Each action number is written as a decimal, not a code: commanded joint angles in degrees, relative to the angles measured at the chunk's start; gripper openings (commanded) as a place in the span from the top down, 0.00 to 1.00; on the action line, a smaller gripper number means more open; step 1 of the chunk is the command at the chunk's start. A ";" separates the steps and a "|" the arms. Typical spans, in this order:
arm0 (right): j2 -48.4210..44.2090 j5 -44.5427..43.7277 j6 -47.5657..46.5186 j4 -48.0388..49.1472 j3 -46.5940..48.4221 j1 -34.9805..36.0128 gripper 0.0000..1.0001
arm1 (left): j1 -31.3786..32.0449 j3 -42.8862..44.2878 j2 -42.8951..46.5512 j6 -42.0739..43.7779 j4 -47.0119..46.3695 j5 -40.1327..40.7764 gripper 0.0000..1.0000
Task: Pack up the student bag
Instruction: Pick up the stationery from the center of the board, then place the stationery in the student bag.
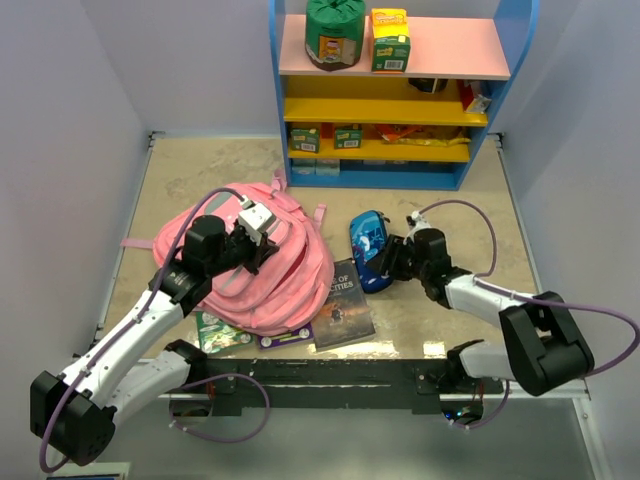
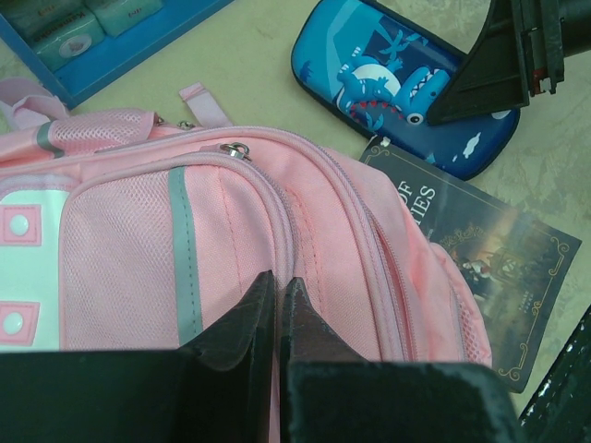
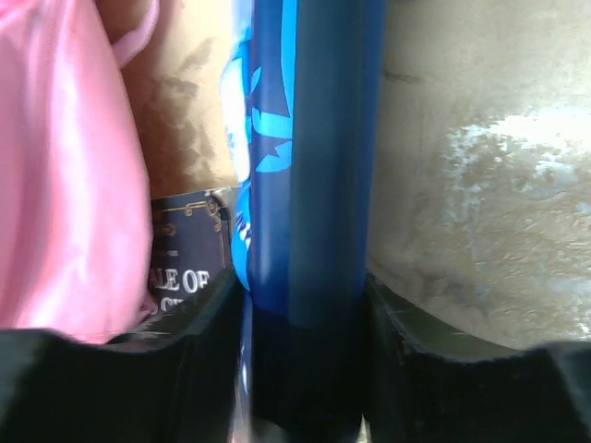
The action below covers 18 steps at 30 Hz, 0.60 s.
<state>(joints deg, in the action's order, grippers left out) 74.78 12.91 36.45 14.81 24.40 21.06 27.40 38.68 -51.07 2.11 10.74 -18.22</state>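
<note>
Two wrist views alone show left pincer [image 2: 278, 281] closed, right pincer [image 3: 303, 288] clamping pencil case [image 3: 314, 138].

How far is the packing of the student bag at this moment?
Done: nothing visibly packed; the student bag looks unzipped. In hand: the right gripper grips the pencil case; the left gripper, shut, sits on the bag. Left: put in the case and the book.

Left gripper [image 2: 279, 282] closed, right gripper [image 3: 305, 288] clamped
</note>
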 commanded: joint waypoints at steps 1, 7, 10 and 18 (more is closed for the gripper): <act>-3.32 -4.98 -0.94 -2.05 1.69 0.74 0.63 | 0.02 1.40 1.32 -1.05 -7.49 -2.52 1.00; -16.06 -6.85 -2.17 -11.28 10.11 0.74 0.89 | 0.02 3.77 0.97 0.34 -5.47 -1.47 1.00; -16.34 1.57 -1.03 -12.96 14.25 0.74 0.89 | 0.02 6.58 0.53 1.66 -4.50 -0.24 1.00; -12.21 22.84 3.28 -8.22 13.75 7.40 0.91 | -0.24 9.93 0.62 1.14 -2.57 2.22 1.00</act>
<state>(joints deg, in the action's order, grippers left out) 61.30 23.77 37.82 4.27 38.41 24.58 27.38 43.77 -51.55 2.66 14.48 -15.84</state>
